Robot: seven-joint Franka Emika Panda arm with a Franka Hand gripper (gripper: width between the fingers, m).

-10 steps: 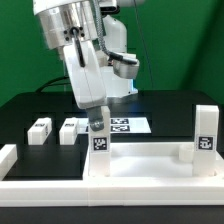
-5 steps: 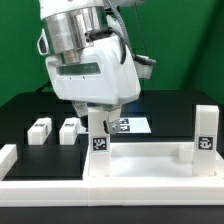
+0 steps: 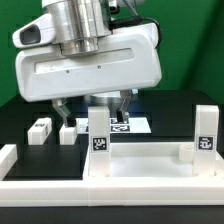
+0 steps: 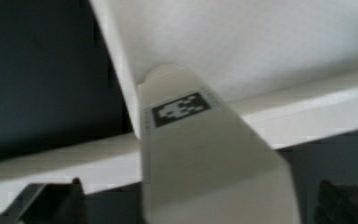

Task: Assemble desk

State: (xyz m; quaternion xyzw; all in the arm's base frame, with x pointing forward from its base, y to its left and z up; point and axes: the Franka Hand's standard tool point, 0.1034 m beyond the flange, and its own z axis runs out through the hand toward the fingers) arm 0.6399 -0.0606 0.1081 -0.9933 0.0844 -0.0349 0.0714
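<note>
The white desk tabletop (image 3: 140, 163) lies at the front with its rim up. Two white legs stand upright in its corner sockets, one on the exterior view's left (image 3: 98, 135) and one on the right (image 3: 205, 130). Two more legs (image 3: 40, 130) (image 3: 68, 130) lie loose on the black table. My gripper (image 3: 95, 108) hangs over the left upright leg, open, with one finger (image 3: 62, 112) on each side of its top. In the wrist view the tagged leg (image 4: 202, 140) stands between the open fingers (image 4: 51, 200) without touching them; the gripper (image 4: 197, 208) holds nothing.
The marker board (image 3: 133, 125) lies behind the left upright leg. Low white border rails (image 3: 40, 185) run along the front and the left edge. The hand's wide body hides most of the robot's base behind it.
The hand has turned about the leg, so its broad side now faces the exterior camera, and it fills more of the view. Its fingers now stand apart on either side of the left upright leg.
</note>
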